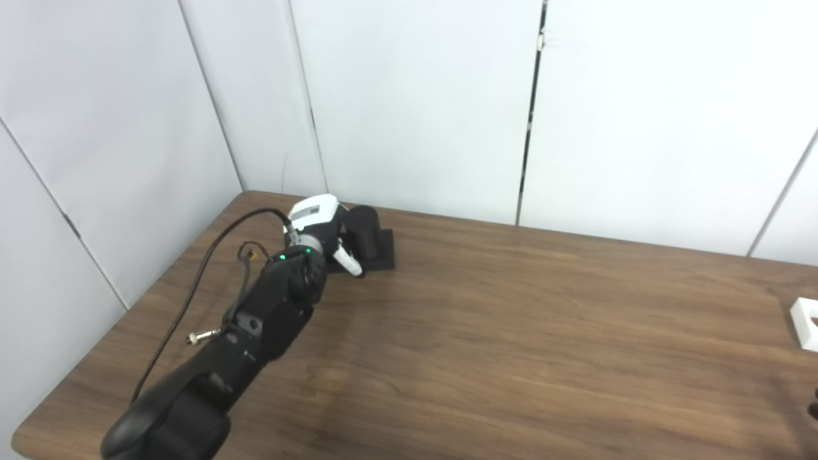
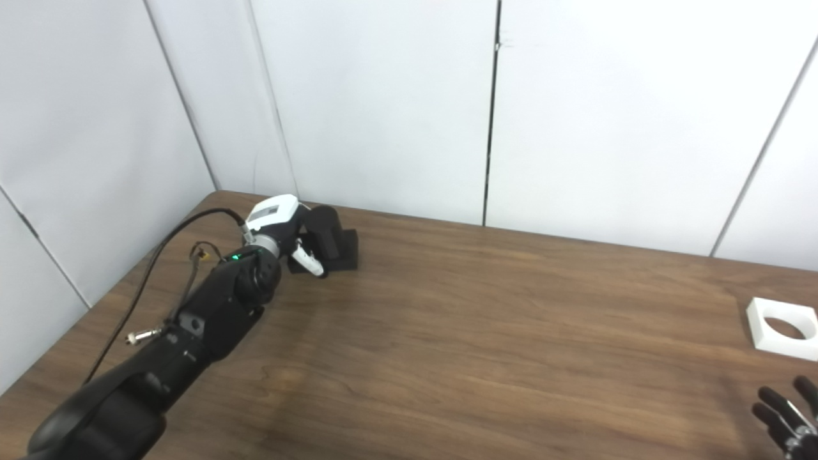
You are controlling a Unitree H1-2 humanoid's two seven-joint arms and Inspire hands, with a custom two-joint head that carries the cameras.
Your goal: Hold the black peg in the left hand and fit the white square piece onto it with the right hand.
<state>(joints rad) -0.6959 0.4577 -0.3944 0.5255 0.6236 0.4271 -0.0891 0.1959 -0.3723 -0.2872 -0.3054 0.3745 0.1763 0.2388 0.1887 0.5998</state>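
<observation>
The black peg point(image 1: 365, 231), a thick cylinder on a square black base, stands at the far left of the table. My left hand point(image 1: 317, 222), white-backed, is right against its left side. The thumb point(image 1: 348, 260) lies across the front of the base, and the fingers are hidden behind the peg. The white square piece point(image 2: 760, 326), with a round hole through it, lies flat near the table's right edge. Only the dark fingertips of my right hand point(image 2: 787, 416) show at the bottom right corner, spread apart and holding nothing, a little nearer than the white piece.
The wooden table point(image 1: 511, 332) has white wall panels close behind and to the left. A black cable point(image 1: 192, 287) runs along my left forearm above the table's left edge.
</observation>
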